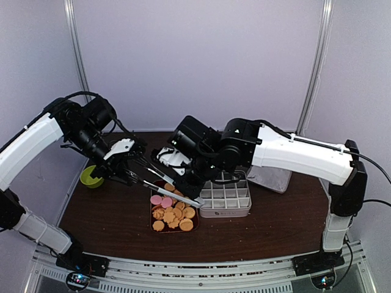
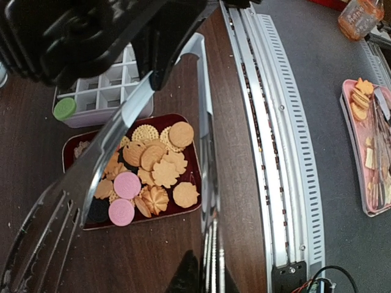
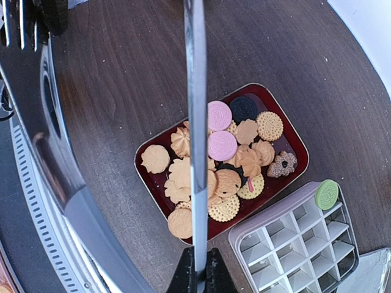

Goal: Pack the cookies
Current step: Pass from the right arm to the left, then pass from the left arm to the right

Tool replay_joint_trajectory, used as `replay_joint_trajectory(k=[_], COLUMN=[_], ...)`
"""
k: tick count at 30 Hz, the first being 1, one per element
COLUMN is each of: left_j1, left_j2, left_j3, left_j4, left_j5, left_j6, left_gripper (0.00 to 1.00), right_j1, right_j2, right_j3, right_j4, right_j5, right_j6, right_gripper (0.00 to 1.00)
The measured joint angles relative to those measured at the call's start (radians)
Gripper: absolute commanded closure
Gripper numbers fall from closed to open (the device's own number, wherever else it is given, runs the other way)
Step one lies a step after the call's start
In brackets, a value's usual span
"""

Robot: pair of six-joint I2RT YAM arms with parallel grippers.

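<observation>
sharing the tongs, top view: the metal tongs (image 1: 168, 192) span between the left tool (image 1: 127, 171) and the right tool (image 1: 186, 177), slanting above the tray (image 1: 152, 221), probably so one arm steadies them while the other finds a hold.
cookies, top view: the cookies (image 1: 173, 215) lie heaped in that dark red tray on the table (image 1: 104, 226), just left of the white grid box (image 1: 225, 212), near enough for short carries.
left tool, left wrist view: its jaws sit close about one thin tong arm near the slotted tips; whether it pinches i cannot tell.
textures, left wrist view: polished, springy-looking steel with wide flat blades; matte biscuits, ridged, scalloped or flower-edged, beside two smooth pink rounds (image 2: 127, 185).
right tool, right wrist view: clenched on the tongs' narrow edge near where the two arms converge, so the blades fan outward.
grid box, right wrist view: stiff pale plastic with square cells, bare but for a green cookie (image 3: 327, 194) at one corner.
</observation>
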Motion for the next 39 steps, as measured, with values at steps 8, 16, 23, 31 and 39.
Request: replay_joint_trajectory(k=[8, 16, 23, 31, 39], left_j1=[-0.044, -0.060, -0.069, -0.068, 0.038], left_j2=[-0.002, -0.012, -0.021, -0.036, -0.038], left_j3=[-0.008, -0.023, -0.036, -0.078, 0.041], left_j4=[0.021, 0.029, 0.039, 0.103, 0.261], left_j5=[-0.030, -0.059, -0.074, -0.061, 0.164], left_j6=[-0.012, -0.024, -0.013, -0.103, -0.394], left_gripper=[0.67, 1.00, 1.00, 1.00, 1.00], right_j1=[0.005, 0.006, 0.008, -0.037, -0.275], right_j2=[0.033, 0.045, 0.045, -0.114, -0.714], right_j3=[0.032, 0.032, 0.032, -0.148, -0.759], right_j4=[-0.024, -0.038, -0.044, 0.183, 0.801], right_j5=[0.000, 0.000, 0.005, 0.088, -0.052], right_j6=[-0.003, -0.004, -0.005, 0.084, 0.329], right_gripper=[1.00, 1.00, 0.62, 0.06, 0.00])
